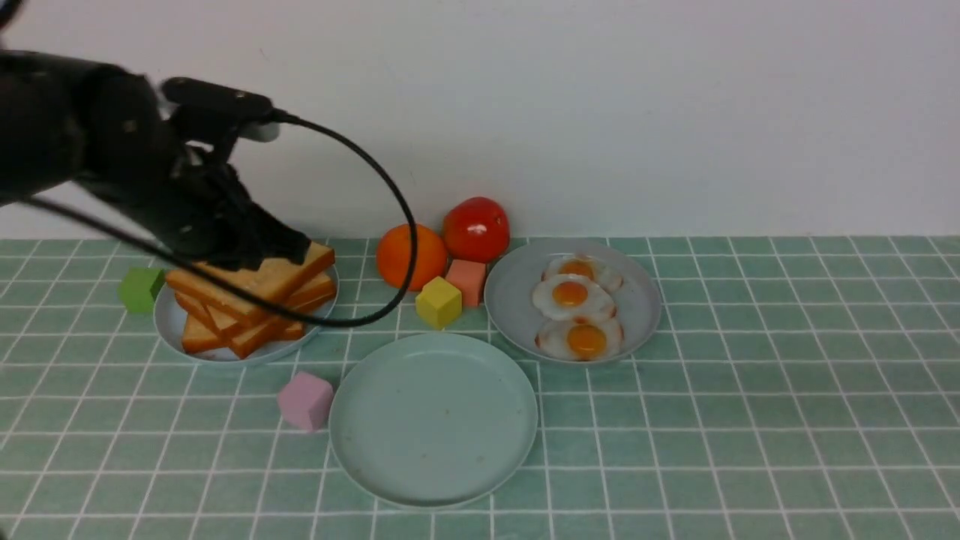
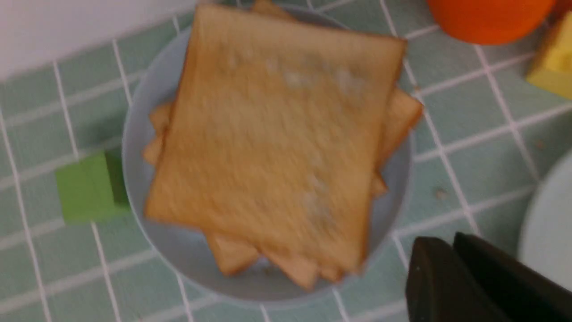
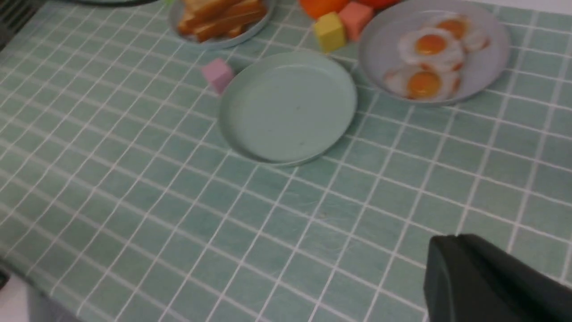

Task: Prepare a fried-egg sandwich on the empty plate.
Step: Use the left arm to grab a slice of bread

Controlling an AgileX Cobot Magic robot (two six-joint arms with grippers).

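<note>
The mint-green plate [image 1: 433,420] [image 3: 288,107] lies bare at the front centre, and no fried-egg sandwich is in view. A pile of toast slices [image 1: 251,300] [image 2: 277,147] rests on a grey-blue plate [image 1: 169,322] at the left. Three fried eggs [image 1: 571,294] [image 3: 429,44] lie on another grey-blue plate [image 1: 510,300] at the right. My left gripper [image 1: 294,251] [image 2: 451,246] hangs just over the pile's top slice, fingers together, gripping nothing. My right gripper [image 3: 447,241] is shut and empty above bare tiles, out of the front view.
A green cube [image 1: 140,289] sits left of the toast plate, and a pink cube [image 1: 305,400] lies beside the mint plate. An orange [image 1: 411,256], a tomato [image 1: 476,229], a yellow cube [image 1: 439,302] and a salmon cube [image 1: 466,279] stand between the plates. The left arm's cable [image 1: 390,195] loops over the toast and the orange.
</note>
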